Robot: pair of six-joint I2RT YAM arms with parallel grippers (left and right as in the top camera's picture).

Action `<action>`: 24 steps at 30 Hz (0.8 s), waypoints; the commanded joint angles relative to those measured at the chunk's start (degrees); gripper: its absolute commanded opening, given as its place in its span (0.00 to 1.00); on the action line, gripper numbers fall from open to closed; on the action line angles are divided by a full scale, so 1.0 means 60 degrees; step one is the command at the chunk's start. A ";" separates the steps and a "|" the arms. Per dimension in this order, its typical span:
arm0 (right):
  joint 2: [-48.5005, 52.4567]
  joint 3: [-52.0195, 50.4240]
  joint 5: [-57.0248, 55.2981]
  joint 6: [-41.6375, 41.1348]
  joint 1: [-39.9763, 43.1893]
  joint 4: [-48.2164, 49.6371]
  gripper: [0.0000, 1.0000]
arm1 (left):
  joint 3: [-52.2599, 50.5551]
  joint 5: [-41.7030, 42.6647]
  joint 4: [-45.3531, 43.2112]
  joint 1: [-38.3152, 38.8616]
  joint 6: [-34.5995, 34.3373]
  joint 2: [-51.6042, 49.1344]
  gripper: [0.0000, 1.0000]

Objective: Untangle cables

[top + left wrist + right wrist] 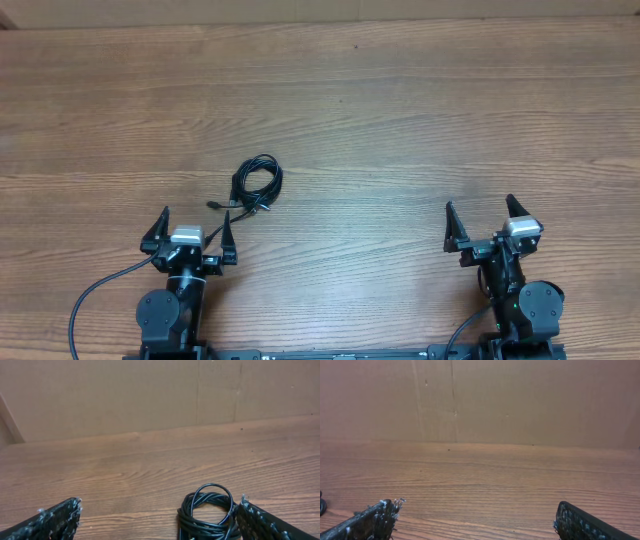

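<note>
The cables (256, 184) lie as one small black coil of loops on the wooden table, left of centre, with plug tips trailing toward the front left. In the left wrist view the coil (207, 515) sits just ahead of my right finger, low in frame. My left gripper (194, 230) is open and empty, just in front of the coil and a little to its left, and it also shows in the left wrist view (159, 515). My right gripper (481, 219) is open and empty at the front right, far from the cables, and shows in its wrist view (475, 512).
The wooden table (400, 110) stretches to a plain brown wall at the back (150, 395). A thick black arm wire (95, 295) loops at the front left beside the left arm base.
</note>
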State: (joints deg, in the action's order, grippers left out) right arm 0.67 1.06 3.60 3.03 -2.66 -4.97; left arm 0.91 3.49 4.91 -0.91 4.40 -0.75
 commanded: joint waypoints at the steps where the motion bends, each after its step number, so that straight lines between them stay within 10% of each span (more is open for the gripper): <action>1: -0.0084 -0.0102 -0.0091 0.0040 0.0007 0.0058 1.00 | 0.0255 0.0171 0.0182 -0.0095 -0.0251 0.0084 1.00; 24: -0.0084 -0.0102 -0.0091 0.0044 0.0007 0.0058 1.00 | 0.1410 -0.0182 0.1297 -0.0095 -0.1016 0.0047 0.99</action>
State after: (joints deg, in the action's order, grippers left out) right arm 0.69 1.06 3.57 3.05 -2.66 -4.95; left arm 7.84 2.98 12.27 -0.91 -1.17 -0.75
